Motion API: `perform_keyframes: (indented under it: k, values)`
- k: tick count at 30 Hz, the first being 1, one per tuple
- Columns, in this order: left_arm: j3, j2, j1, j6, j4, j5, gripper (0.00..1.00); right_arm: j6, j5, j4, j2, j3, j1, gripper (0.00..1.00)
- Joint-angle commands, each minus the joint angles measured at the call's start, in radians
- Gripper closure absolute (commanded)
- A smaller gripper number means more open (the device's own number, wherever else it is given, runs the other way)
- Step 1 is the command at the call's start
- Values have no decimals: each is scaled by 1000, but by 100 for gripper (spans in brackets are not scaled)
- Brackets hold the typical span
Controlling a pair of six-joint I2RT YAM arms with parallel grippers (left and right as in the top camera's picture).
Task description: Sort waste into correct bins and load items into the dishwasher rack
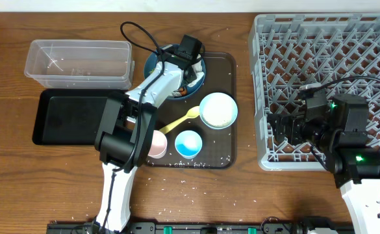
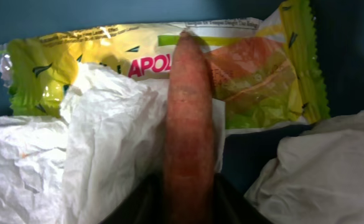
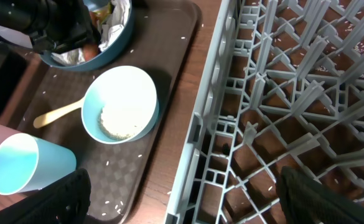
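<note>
Reaching into the dark blue dish (image 1: 149, 63) to clear waste for the bins, the left gripper (image 1: 184, 75) looks clenched on the sausage (image 2: 188, 124), a hold only its wrist view shows, over tissues (image 2: 107, 137) and wrapper (image 2: 262, 81), while the right gripper (image 3: 185, 202) hangs spread wide at the rack (image 1: 371, 39) edge.

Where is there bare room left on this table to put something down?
The black tray beside the clear tub is bare, as is the table in front of it. The grey rack is unloaded. The brown serving tray is crowded.
</note>
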Motion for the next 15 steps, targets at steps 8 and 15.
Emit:
perform_keyframes:
  k: [8, 15]
  values:
    - [7, -81, 11, 8, -11, 6, 81, 6, 30, -1, 5, 16, 0, 7]
    - [7, -194, 15, 9, -55, 6, 81, 6, 30, -1, 5, 16, 0, 6]
